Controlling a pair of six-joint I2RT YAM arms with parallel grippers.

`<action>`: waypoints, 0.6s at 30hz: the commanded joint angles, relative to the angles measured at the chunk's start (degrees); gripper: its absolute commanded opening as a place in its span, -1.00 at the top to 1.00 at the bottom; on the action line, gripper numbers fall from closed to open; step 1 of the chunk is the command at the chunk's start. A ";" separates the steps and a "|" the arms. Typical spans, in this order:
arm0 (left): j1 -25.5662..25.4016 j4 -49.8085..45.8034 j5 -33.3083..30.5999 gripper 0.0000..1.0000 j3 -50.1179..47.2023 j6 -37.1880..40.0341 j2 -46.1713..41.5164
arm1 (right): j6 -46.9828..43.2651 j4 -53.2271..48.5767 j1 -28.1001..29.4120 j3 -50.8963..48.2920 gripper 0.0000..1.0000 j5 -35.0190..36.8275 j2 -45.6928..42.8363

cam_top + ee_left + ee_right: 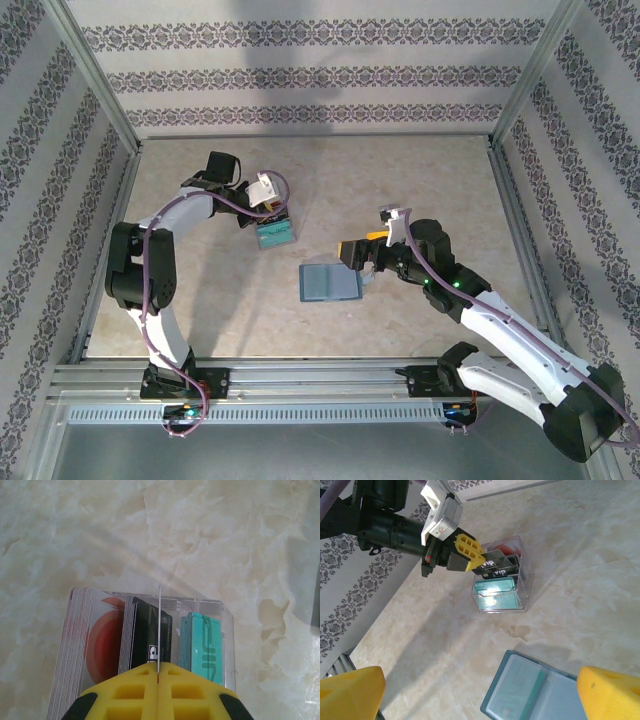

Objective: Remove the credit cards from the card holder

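The card holder is laid open and flat on the counter, pockets exposed, just below the right pincer, whose fingers are spread wide. 1 black credit card, marked "VIP", is clamped edge-down in the left pincer over the middle of 3 compartments in the clear box, apparently for sorting with the matching black cards.

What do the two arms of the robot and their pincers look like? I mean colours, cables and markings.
Both the left arm and the right arm have white links with black joints, and a purple cable runs along each. The left pincer and the right pincer have yellow fingers. A white block sits on each wrist.
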 commanded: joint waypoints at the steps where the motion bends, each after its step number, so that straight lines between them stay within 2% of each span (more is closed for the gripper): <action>1: 0.96 -0.15 0.91 1.00 2.23 1.96 1.30 | 0.73 -0.12 -0.47 0.93 -0.96 0.65 -0.61; 16: 1.00 -1.61 1.44 1.00 4.89 2.07 5.71 | 0.71 -0.58 -0.39 0.85 -0.96 0.28 -1.28; 18: 1.00 -1.80 1.24 0.93 4.89 1.77 5.84 | 0.75 -0.62 -0.39 0.83 -0.96 0.28 -1.24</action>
